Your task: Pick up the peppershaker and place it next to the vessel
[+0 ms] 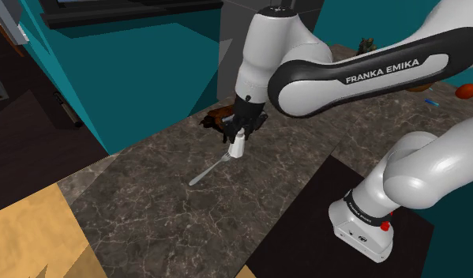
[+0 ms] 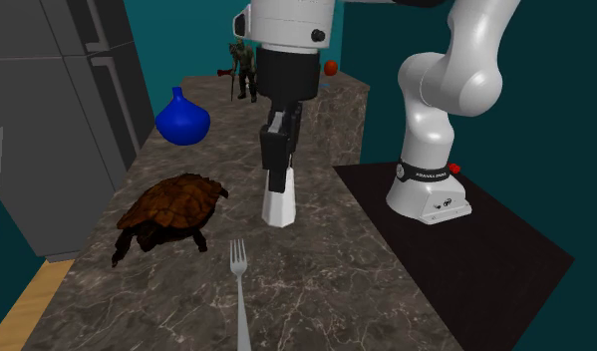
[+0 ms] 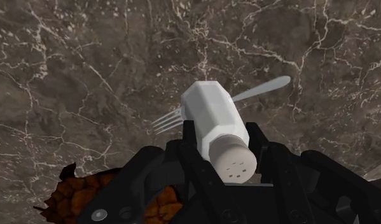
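worktop: dark veined marble.
turtle: brown, by the worktop's cabinet-side edge.
vessel: blue, along the same edge, farther off.
gripper: clamped on the peppershaker's top.
peppershaker: white, upright, mid-worktop beside the turtle, well apart from the vessel.
fork: near the peppershaker.

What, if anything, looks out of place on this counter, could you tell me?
A brown turtle sits on the dark veined counter beside a fork, an odd companion for tableware. The white shaker clasped in the gripper is roughly upright; nothing looks spilled.
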